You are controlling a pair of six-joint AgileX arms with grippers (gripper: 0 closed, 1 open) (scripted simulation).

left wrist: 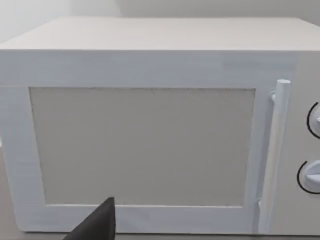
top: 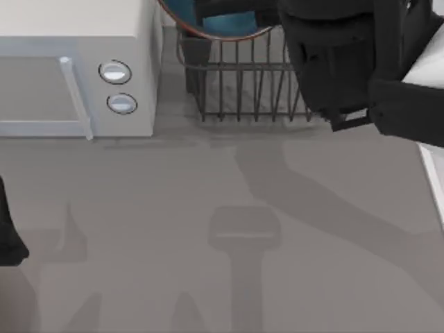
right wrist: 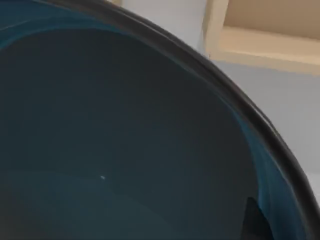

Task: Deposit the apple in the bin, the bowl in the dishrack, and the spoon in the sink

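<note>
The blue-glazed bowl [top: 225, 24] with its reddish-brown rim hangs at the top edge of the top view, over the back of the dark wire dishrack [top: 239, 90]. My right gripper [top: 232, 8] reaches in from the right over the rack and is shut on the bowl. In the right wrist view the bowl's dark blue inside [right wrist: 125, 140] is very close, with one fingertip [right wrist: 255, 222] against it. My left arm [top: 8, 236] is parked at the table's left edge. A straight white rim, the sink [top: 433, 177], shows at the right edge. The apple, spoon and bin are out of view.
A white microwave [top: 76, 76] with two round knobs stands at the back left, right beside the dishrack. The left wrist view faces its door [left wrist: 142, 145] and handle [left wrist: 277, 150]. The grey tabletop [top: 208, 229] spreads across the front.
</note>
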